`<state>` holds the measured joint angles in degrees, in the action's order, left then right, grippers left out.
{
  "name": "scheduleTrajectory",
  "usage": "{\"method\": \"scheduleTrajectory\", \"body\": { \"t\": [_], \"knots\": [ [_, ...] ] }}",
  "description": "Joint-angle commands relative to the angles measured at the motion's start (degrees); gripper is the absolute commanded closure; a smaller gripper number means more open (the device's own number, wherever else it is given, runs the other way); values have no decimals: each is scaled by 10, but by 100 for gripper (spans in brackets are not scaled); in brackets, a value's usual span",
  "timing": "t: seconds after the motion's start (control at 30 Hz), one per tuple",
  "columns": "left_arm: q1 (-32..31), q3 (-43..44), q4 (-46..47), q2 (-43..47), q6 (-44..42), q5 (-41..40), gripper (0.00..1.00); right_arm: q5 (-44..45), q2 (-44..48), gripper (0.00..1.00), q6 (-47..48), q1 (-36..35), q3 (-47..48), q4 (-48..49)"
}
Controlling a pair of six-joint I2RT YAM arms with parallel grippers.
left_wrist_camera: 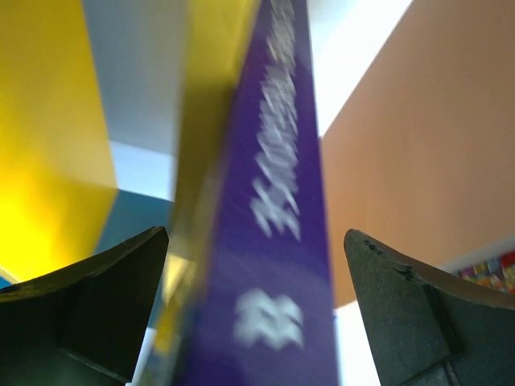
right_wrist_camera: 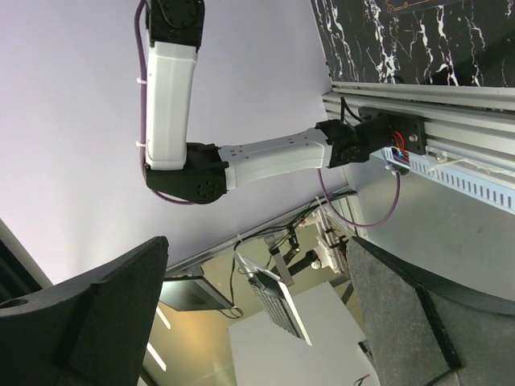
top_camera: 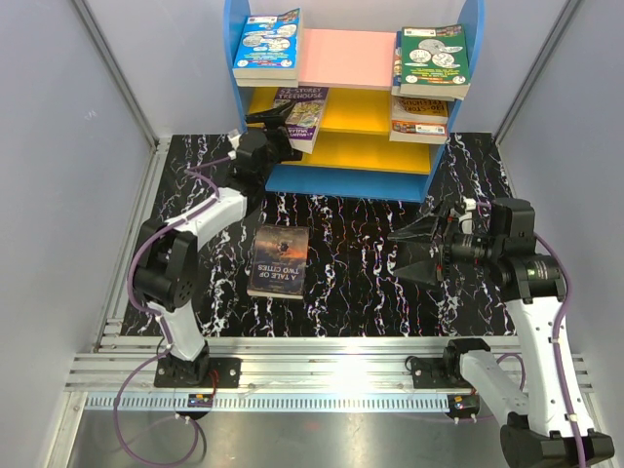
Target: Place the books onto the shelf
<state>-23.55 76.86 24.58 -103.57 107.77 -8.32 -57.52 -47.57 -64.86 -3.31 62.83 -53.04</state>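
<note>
The shelf (top_camera: 256, 97) stands at the back of the table with books on it. A blue coin book (top_camera: 266, 44) and a green one (top_camera: 435, 57) lie on the pink top, and a small stack (top_camera: 419, 117) lies on the upper yellow board. A purple Treehouse book (top_camera: 304, 117) leans on that board. My left gripper (top_camera: 281, 115) is open, its fingers on either side of the purple spine (left_wrist_camera: 282, 241) with gaps on both sides. A dark brown book (top_camera: 278, 260) lies flat on the table. My right gripper (top_camera: 395, 252) hangs open to its right, empty (right_wrist_camera: 257, 281).
The black marbled table (top_camera: 361, 292) has grey walls on both sides and an aluminium rail (top_camera: 322, 375) along the near edge. The right wrist view shows the left arm (right_wrist_camera: 169, 96) and the rail (right_wrist_camera: 451, 153).
</note>
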Motion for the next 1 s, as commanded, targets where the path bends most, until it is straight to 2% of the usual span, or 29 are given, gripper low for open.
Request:
{"method": "scheduleTrajectory", "body": {
  "t": [0.0, 0.1, 0.43, 0.6, 0.83, 0.87, 0.97],
  "knots": [
    [18, -23, 61, 28, -34, 40, 1, 6, 20, 0, -37, 2, -17, 36],
    [23, -46, 93, 29, -33, 56, 1, 8, 27, 0, -49, 2, -29, 43],
    [33, -76, 119, 81, -77, 94, 1, 19, 42, 0, -53, 1, -32, 40],
    [52, -105, 135, 95, -69, 123, 1, 21, 46, 0, -55, 2, -38, 42],
    [58, -117, 121, 104, -74, 149, 2, 21, 50, 0, -62, 2, -50, 53],
    [57, -117, 121, 103, -74, 151, 4, 22, 50, 0, -63, 2, -51, 53],
    [58, -116, 128, 98, -70, 155, 35, 22, 53, 0, -63, 2, -55, 55]
  ]
}}
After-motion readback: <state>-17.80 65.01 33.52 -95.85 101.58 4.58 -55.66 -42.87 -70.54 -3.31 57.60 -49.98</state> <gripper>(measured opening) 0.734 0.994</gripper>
